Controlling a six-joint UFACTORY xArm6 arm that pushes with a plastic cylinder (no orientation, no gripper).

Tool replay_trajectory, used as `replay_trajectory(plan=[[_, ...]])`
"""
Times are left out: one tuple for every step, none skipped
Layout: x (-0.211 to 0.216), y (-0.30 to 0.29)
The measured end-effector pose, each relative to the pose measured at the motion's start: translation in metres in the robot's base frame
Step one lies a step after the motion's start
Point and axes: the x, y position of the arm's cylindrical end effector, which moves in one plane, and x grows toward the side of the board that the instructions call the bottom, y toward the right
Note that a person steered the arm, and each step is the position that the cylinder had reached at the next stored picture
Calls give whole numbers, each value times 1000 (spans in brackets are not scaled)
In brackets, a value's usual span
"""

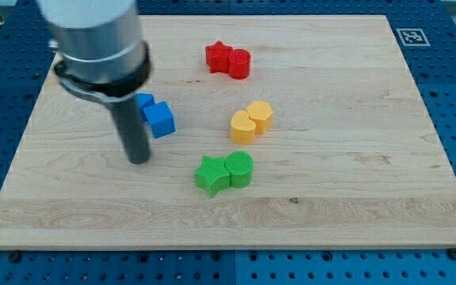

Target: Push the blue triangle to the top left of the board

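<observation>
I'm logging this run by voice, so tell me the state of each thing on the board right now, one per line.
My tip: down on the board, just toward the view's bottom-left of the blue blocks, apart from them.
Blue cube: flat, touching the blue triangle.
Blue triangle: partly hidden behind the rod.
Red blocks: paired, touching.
Yellow blocks: paired, touching.
Green blocks: paired, touching.
Board: lying flat.

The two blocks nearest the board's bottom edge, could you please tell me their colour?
Both are green: the green star and the green round block, seen in the camera view.
</observation>
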Motion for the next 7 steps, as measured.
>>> replay_trajectory(plan=[[-4, -12], [-24, 5], [-32, 16], [-36, 18], [-66, 44], [-66, 45], [-66, 31]])
